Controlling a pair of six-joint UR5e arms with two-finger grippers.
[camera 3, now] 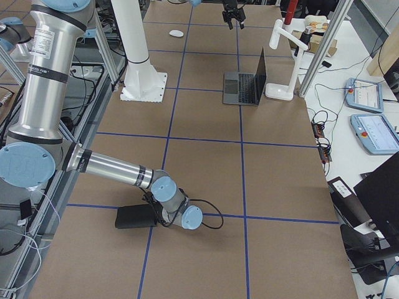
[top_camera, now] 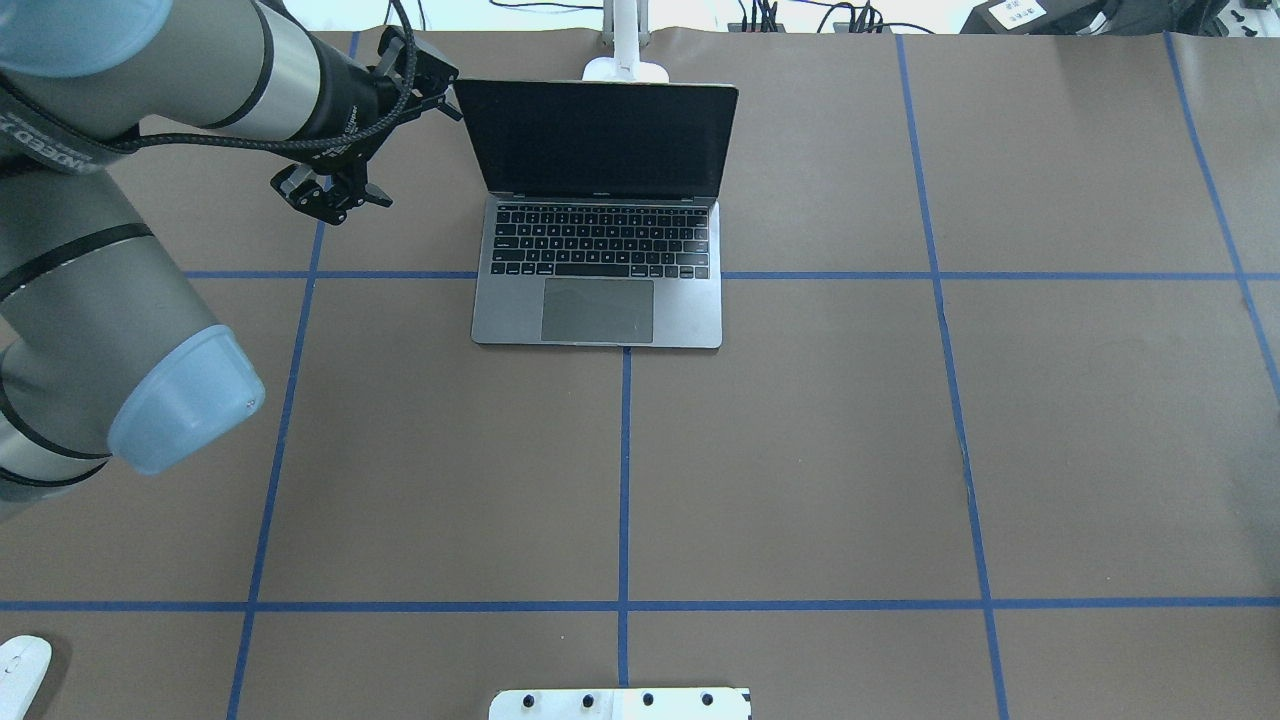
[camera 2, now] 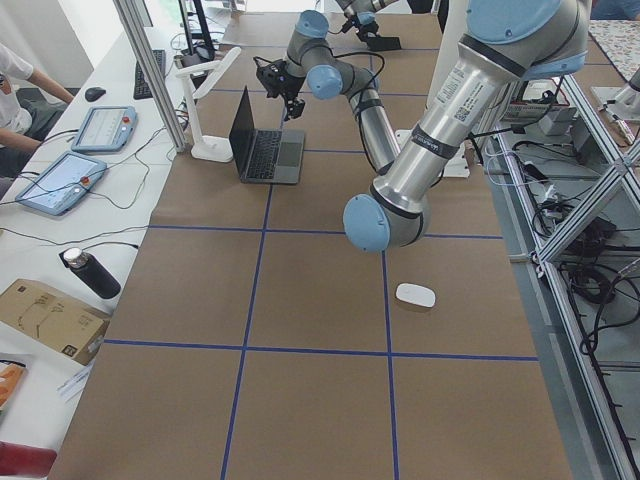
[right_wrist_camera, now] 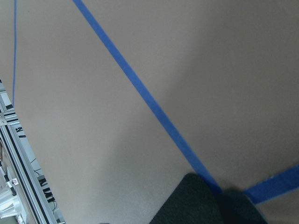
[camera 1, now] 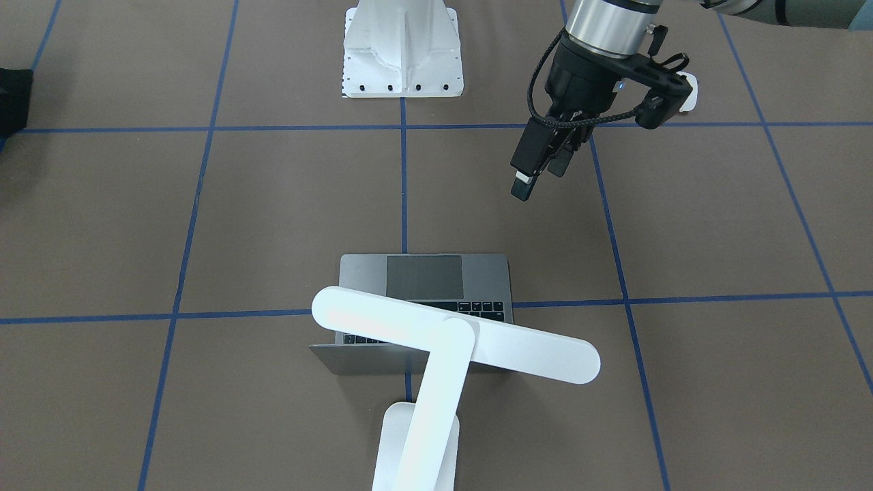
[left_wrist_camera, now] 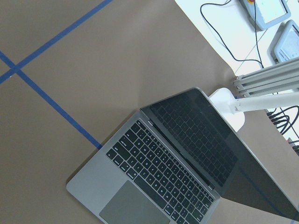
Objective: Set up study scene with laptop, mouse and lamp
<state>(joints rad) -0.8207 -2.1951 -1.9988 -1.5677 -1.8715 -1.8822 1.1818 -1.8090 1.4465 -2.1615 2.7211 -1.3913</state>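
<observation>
The laptop (top_camera: 600, 230) stands open at the far middle of the table, screen dark, and also shows in the left wrist view (left_wrist_camera: 173, 168). The white lamp (camera 1: 455, 334) stands right behind it, its bar head behind the screen. The white mouse (top_camera: 22, 672) lies alone at the near left corner. My left gripper (top_camera: 335, 200) hovers left of the laptop's screen, open and empty. My right gripper (camera 3: 149, 215) is low at the table's right end, at a black mat (camera 3: 132, 217); I cannot tell whether it is open or shut.
The white bolted pedestal (camera 1: 402, 51) stands at the robot's edge in the middle. Blue tape lines cross the brown table. Tablets, cables and a bottle (camera 2: 90, 272) lie on the operators' side beyond the table edge.
</observation>
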